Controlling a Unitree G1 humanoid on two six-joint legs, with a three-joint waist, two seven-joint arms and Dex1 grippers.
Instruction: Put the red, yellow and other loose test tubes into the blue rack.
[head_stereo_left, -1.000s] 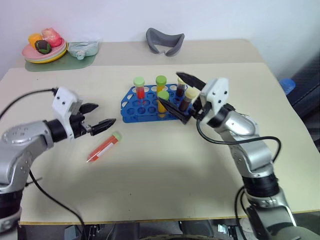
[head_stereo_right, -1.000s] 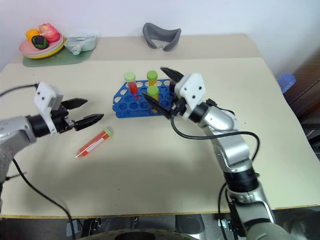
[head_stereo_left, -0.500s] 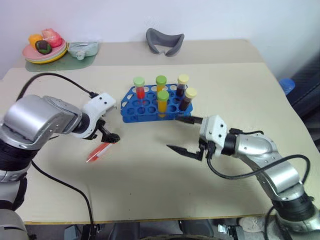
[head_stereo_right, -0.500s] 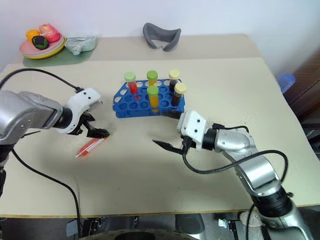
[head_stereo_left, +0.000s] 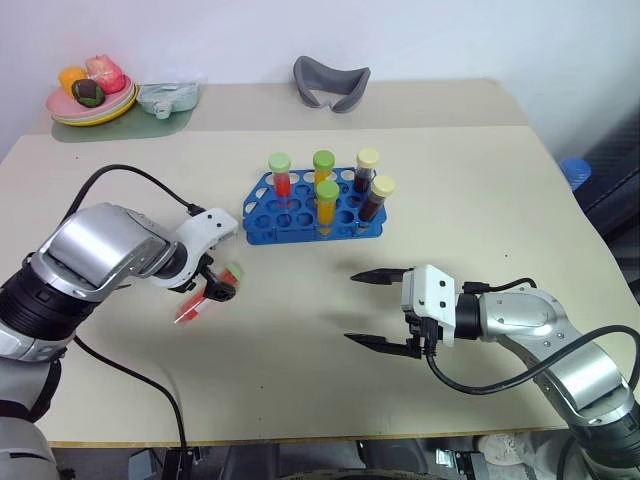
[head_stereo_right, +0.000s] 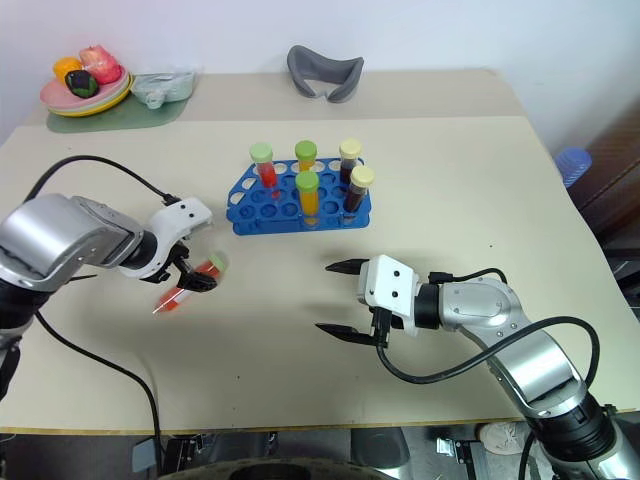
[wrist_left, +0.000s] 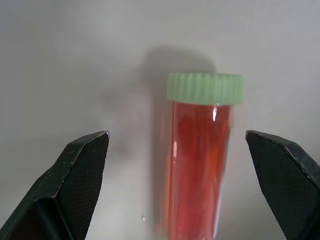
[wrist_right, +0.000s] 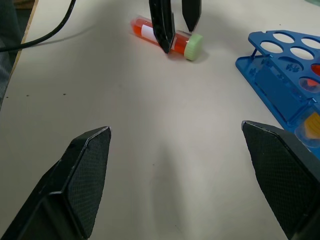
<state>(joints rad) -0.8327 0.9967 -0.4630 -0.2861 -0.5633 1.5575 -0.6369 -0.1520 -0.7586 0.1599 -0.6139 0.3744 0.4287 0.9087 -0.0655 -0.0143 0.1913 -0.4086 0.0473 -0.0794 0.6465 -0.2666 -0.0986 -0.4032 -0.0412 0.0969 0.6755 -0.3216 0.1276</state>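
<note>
A: So, going from the left, what is sitting in the containers?

B: At the far left corner of the beige table (head_stereo_left: 300, 350), a stack of pastel plates (head_stereo_left: 88, 105) is carrying toy fruit in orange, pink and dark green. Just beside it a pale green soap-dish-like tray (head_stereo_left: 165, 97) is lying on a green mat. Further along, the blue plastic test tube rack (head_stereo_left: 305, 212) is holding five upright tubes: a red one with a green cap (head_stereo_left: 280, 176), an orange one with a green cap (head_stereo_left: 322, 172), a yellow one with a green cap (head_stereo_left: 326, 206), and two dark ones with yellow caps (head_stereo_left: 372, 196). Many holes are standing unfilled.

A: And the loose tube?

B: A red test tube with a pale green cap (head_stereo_left: 208, 295) is lying on the table, near the rack's left end. The left gripper (head_stereo_left: 217, 292) is pointing steeply down over it, fingers spread on either side of it, not pinching.

A: Is the wrist camera adding anything?

B: Yes. The left wrist view is showing the tube (wrist_left: 199, 165) lying between the two black fingertips (wrist_left: 82, 167) with clear gaps on both sides. The right wrist view is catching a white label on the tube (wrist_right: 167, 40).

A: The right gripper?

B: The right gripper (head_stereo_left: 375, 308) is hanging over bare table, well apart from the rack, its fingers spread wide and holding nothing. A grey curved object (head_stereo_left: 330, 82) is resting at the back.
</note>
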